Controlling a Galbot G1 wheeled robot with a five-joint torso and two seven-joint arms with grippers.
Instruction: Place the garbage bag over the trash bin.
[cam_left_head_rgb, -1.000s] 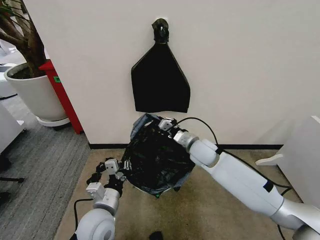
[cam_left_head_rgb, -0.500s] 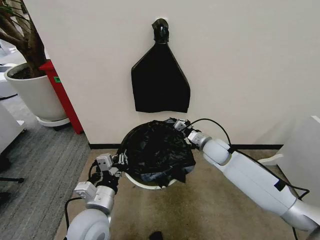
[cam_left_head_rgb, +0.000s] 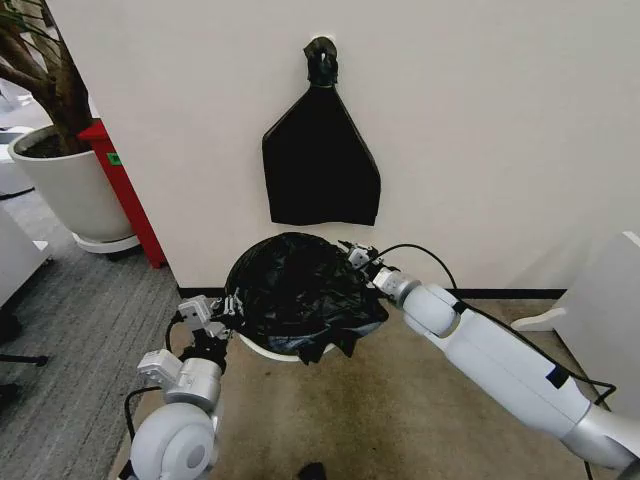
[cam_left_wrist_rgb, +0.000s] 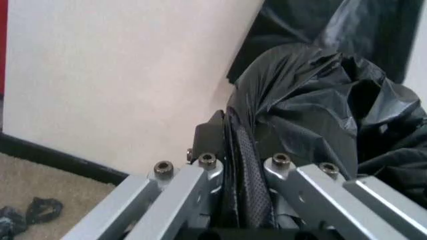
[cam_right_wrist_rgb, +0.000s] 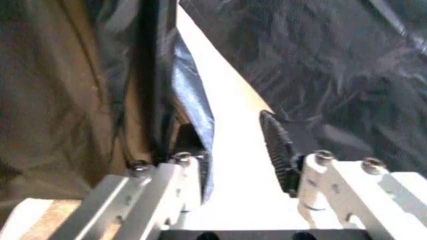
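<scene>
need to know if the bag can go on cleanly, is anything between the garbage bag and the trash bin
Nothing visible does. The garbage bag already drapes over the trash bin, whose white rim shows below the near edge. The left gripper holds the bag and the right gripper is opening at the opposite side.

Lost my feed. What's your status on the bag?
Left gripper shut on crinkly black plastic garbage bag; right gripper at its far edge. Bag over round white bin.

Items shown: one loose garbage bag (cam_left_head_rgb: 300, 295); one trash bin (cam_left_head_rgb: 268, 350), visible as a white rim beneath it; one flat black bag (cam_left_head_rgb: 320, 165) hanging on the wall; one plant pot (cam_left_head_rgb: 65, 185); two grippers, left (cam_left_head_rgb: 222, 308) and right (cam_left_head_rgb: 358, 256).
</scene>
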